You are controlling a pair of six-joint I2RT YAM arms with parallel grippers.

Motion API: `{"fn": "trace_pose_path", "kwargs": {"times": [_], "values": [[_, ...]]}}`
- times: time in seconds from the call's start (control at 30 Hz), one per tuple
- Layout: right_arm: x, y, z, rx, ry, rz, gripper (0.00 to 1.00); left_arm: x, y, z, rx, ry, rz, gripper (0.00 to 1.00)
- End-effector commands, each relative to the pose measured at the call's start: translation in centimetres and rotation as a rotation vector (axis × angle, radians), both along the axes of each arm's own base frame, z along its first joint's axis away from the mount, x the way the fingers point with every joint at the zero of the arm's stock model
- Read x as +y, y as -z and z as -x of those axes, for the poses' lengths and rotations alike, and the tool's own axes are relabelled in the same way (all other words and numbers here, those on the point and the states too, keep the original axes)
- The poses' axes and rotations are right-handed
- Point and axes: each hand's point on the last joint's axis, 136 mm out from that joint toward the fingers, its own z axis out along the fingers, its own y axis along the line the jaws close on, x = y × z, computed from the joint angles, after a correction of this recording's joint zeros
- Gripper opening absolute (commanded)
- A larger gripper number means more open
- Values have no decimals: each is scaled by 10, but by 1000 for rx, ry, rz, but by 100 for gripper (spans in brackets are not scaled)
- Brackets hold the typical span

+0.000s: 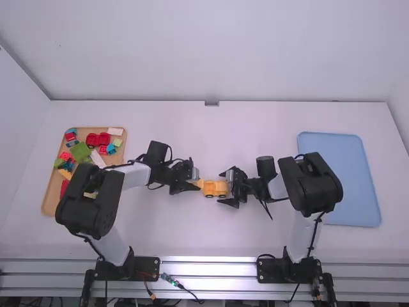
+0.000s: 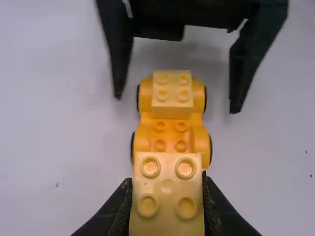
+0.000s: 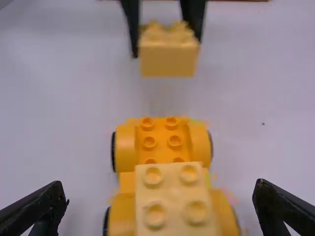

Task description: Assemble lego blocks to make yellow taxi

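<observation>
Bearings are taken in the high view, centred on the base, with twelve o'clock pointing away from the camera. The yellow wheeled base (image 3: 162,142) stands upright on the white table (image 1: 172,236) between the two grippers, its length running from nine to three o'clock. Dark tyres show along its sides, at twelve and six. A pale yellow top block (image 3: 173,199) sits on the three o'clock end, four studs up. Studs on the rest of the base are bare.

Left gripper (image 1: 197,183): at nine o'clock from the base. Jaws closed down on a pale yellow held block (image 2: 167,191), one finger against each side, studs facing up. The held block is beside the nine o'clock end of the base — a gap separates the two in the right wrist view, so they are not joined. Its exact height over the table cannot be told.

Right gripper (image 1: 222,188): at three o'clock from the base. Jaws spread wide, one finger towards twelve and one towards six, with the top block end lying between them. Nothing is gripped; both fingers stand apart from the base.

Surroundings: a wooden box (image 1: 47,205) of mixed blocks lies well off at nine o'clock. In the box, a green block (image 1: 80,151) is near twelve, a red piece (image 1: 98,139) at one, and a blue piece (image 1: 111,148) at two. A blue tray (image 1: 351,192) lies well off at three o'clock — flat on the table
</observation>
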Motion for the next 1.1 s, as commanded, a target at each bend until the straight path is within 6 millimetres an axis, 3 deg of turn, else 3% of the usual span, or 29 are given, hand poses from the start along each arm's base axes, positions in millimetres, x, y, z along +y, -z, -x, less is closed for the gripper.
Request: {"fn": "trace_pose_path", "kwargs": {"times": [0.0, 0.37, 0.6, 0.8, 1.07], "values": [[2, 0, 3, 27, -16, -24, 99, -6, 0, 10, 44, -30, 23, 2], [7, 0, 6, 18, -41, -23, 100, -8, -3, 5, 18, -43, 53, 2], [21, 18, 0, 78, -57, 38, 99, -13, -7, 7, 27, -24, 64, 2], [14, 14, -3, 97, -56, -10, 98, -26, -9, 14, 12, 41, 43, 2], [8, 16, -2, 89, -49, -7, 84, -36, -6, 10, -25, 42, -21, 2]]}}
